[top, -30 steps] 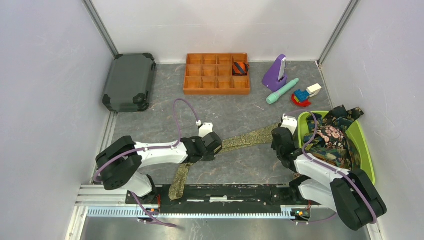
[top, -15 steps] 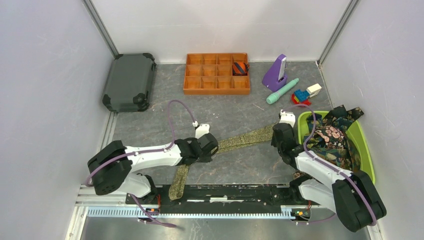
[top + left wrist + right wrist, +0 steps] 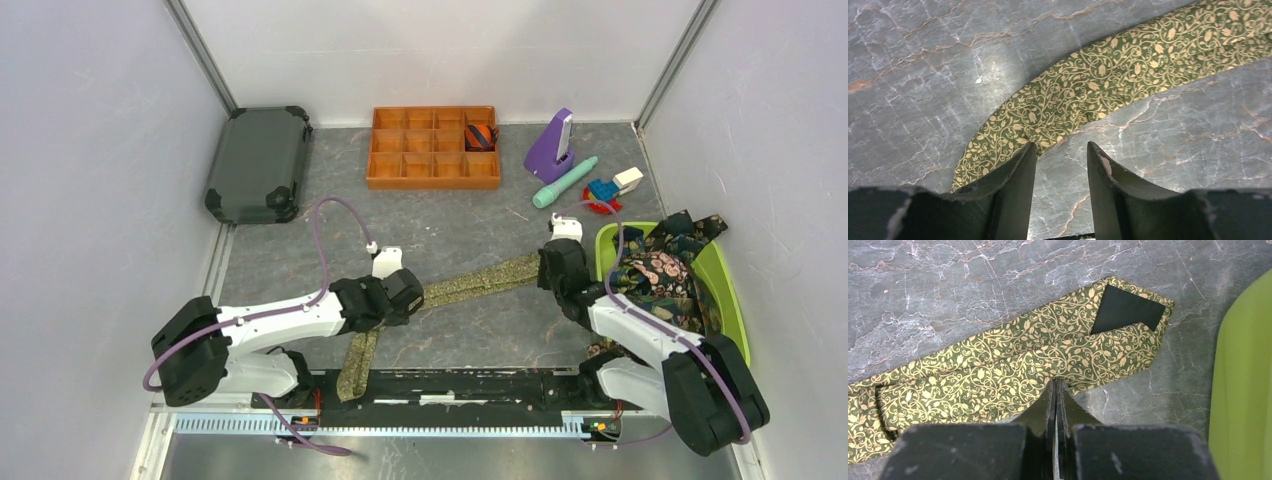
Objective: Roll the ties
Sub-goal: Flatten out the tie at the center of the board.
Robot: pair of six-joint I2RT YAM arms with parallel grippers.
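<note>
An olive-green tie with a fine vine pattern lies flat on the grey table, running from its wide end near the bin down to the front rail. My left gripper hovers over its middle. In the left wrist view it is open with bare table between the fingers, and the tie passes just beyond the left fingertip. My right gripper is at the wide end. Its fingers are shut, their tips at the near edge of the tie. Dark patterned ties are heaped in the green bin.
The green bin stands at the right and shows as a green wall beside my right gripper. At the back are an orange divided tray holding a rolled striped tie, a dark case, a purple stand, a teal stick and toy blocks.
My left gripper has slid left along the olive tie and opened. My right gripper has crept a little up and left by the wide end, still shut.
</note>
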